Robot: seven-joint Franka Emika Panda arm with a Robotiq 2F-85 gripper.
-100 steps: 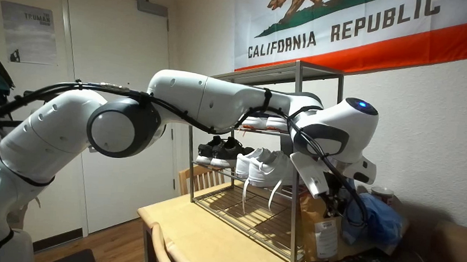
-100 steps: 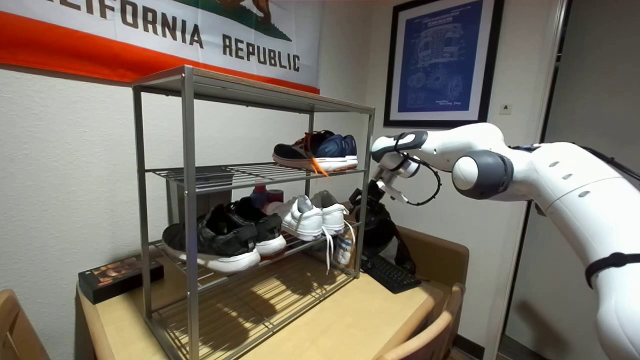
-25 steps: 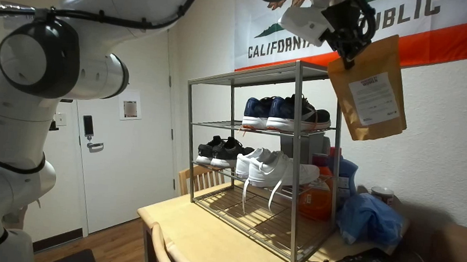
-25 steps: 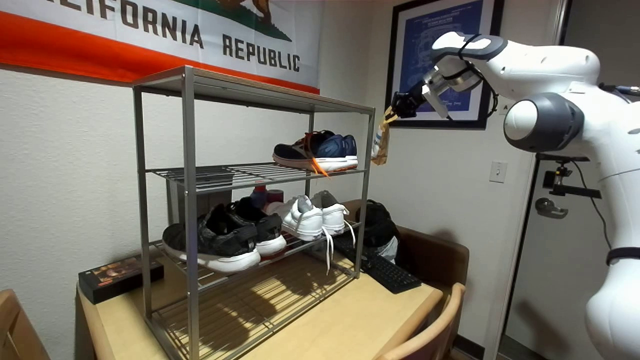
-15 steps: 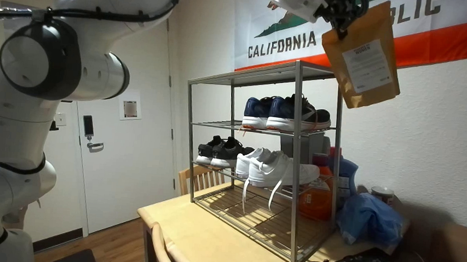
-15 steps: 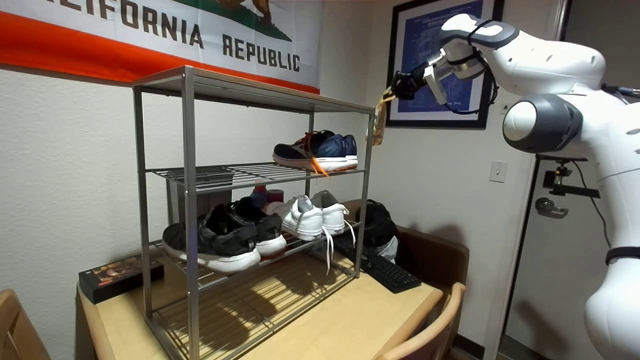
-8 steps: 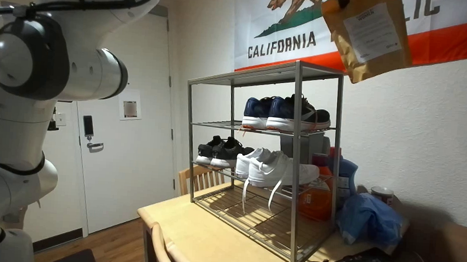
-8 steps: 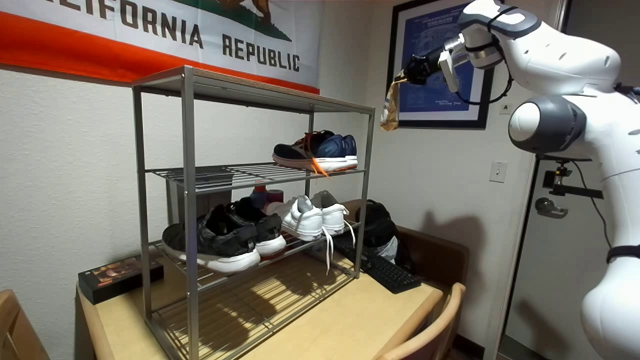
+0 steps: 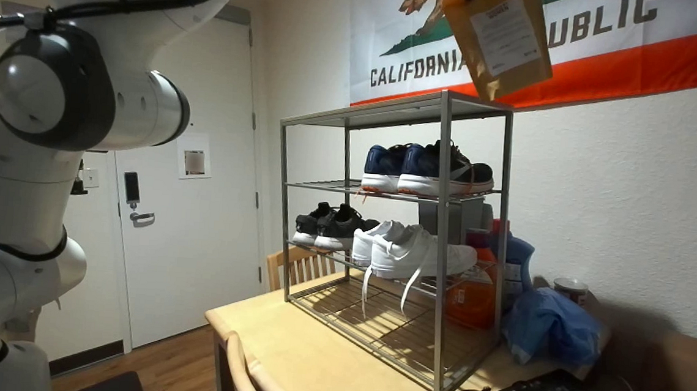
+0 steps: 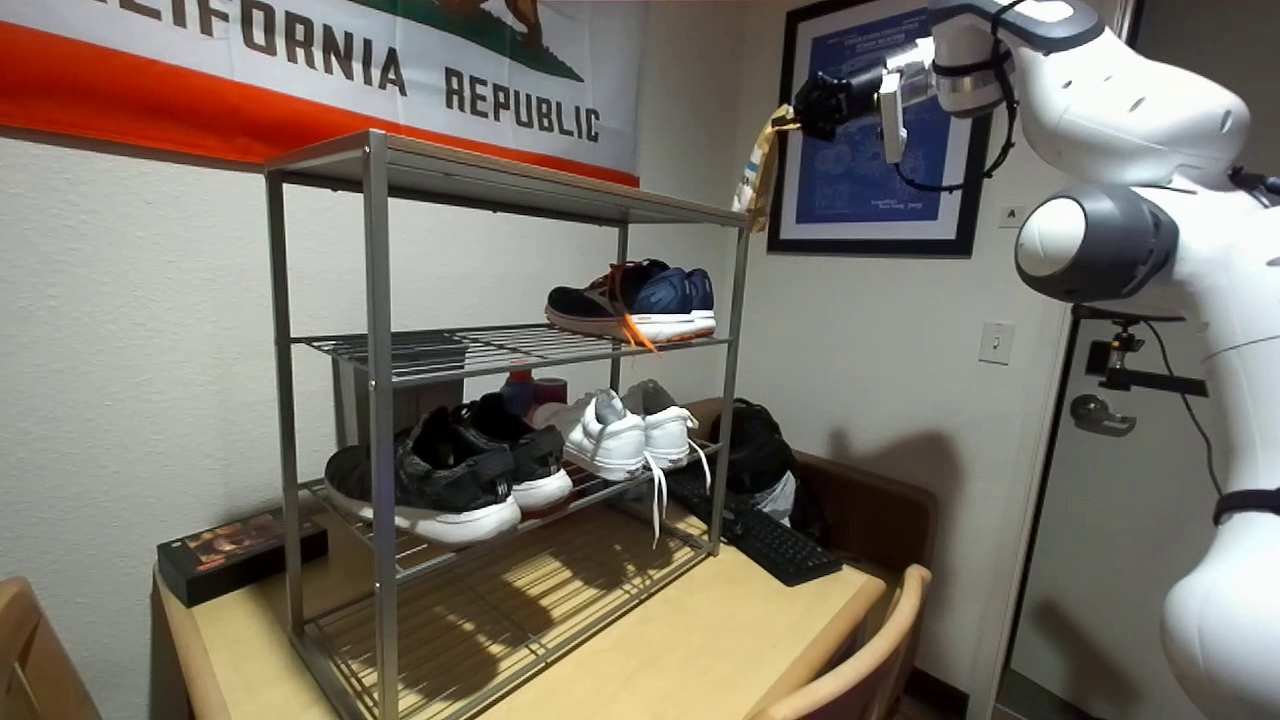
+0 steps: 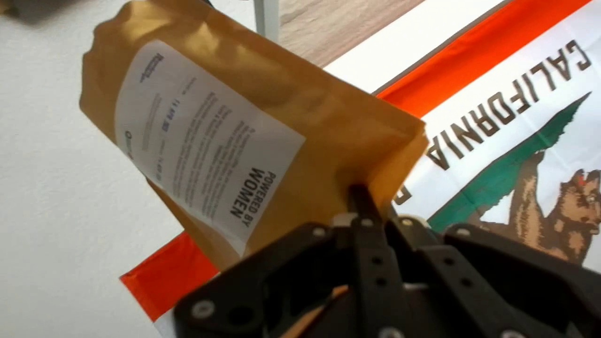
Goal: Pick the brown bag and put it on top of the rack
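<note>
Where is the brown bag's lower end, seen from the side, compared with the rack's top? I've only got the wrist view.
Observer: In an exterior view, the brown bag has its lower end right by a corner of the rack's top; I can't tell whether they touch.
Operator: Anything stored right below the top?
Observer: Yes, in both exterior views: a pair of blue-and-black sneakers on a wire shelf.
Operator: And low down, at that same end?
Observer: A black keyboard lies on the table there.
</note>
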